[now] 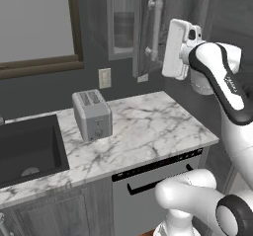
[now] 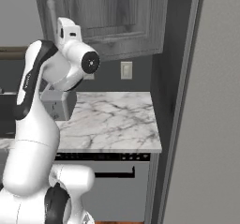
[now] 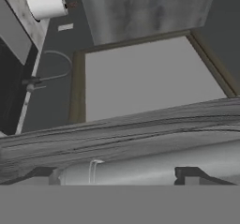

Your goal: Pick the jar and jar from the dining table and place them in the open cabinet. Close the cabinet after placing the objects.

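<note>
Nearest the hand camera, along the bottom of its frame, runs the long silver bar handle (image 3: 154, 169) of the cabinet door (image 3: 117, 134), lying between the two dark finger tips of the end effector (image 3: 115, 174) — the jaws stand wide and released around the bar, not yet clenched on it. In the left base view the same handle (image 1: 157, 27) stands upright at upper centre on the grey wood-grain cabinet (image 1: 143, 32), with the hand just right of it; a pale jar (image 1: 123, 30) seems to sit inside, in the opening left of the door. The door should be stiff, light on its hinges and hard to damage — the smooth metal bar may be slippery, so its middle looks like the best hold. Below, a toaster (image 1: 92, 114) stands on the marble table (image 1: 148, 131).
</note>
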Robot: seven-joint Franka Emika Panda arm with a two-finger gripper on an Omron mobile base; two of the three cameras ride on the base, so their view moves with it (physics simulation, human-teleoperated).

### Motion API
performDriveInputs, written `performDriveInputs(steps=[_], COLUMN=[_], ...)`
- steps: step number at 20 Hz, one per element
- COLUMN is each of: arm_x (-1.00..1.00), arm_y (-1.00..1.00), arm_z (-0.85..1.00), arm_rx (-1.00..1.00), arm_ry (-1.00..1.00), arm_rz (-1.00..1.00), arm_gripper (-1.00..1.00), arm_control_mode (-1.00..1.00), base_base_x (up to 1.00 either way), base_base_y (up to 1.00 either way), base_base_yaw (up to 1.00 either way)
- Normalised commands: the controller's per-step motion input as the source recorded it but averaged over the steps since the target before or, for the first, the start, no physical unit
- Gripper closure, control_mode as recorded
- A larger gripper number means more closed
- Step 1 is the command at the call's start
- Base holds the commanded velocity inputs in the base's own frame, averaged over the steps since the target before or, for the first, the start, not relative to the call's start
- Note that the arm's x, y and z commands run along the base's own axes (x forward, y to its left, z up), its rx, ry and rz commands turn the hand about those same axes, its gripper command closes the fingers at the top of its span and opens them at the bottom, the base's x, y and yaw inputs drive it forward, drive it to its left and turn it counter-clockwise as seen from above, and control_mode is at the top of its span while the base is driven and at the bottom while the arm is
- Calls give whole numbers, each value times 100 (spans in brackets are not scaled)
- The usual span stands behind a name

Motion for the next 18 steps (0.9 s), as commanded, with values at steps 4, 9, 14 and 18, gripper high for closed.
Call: performDriveInputs(steps=[4,9,14,18], arm_x=[84,73,68,70], arm_y=[50,36,26,25], arm_z=[15,16,16,12], arm_rx=[-1,-1,-2,-3], arm_ry=[9,9,8,7], arm_rz=[-1,0,0,-1], arm_gripper=[-100,-100,-100,-100], arm_control_mode=[-100,-100,-100,-100], base_base_x=[0,0,0,0], base_base_y=[0,0,0,0], base_base_yaw=[0,0,0,0])
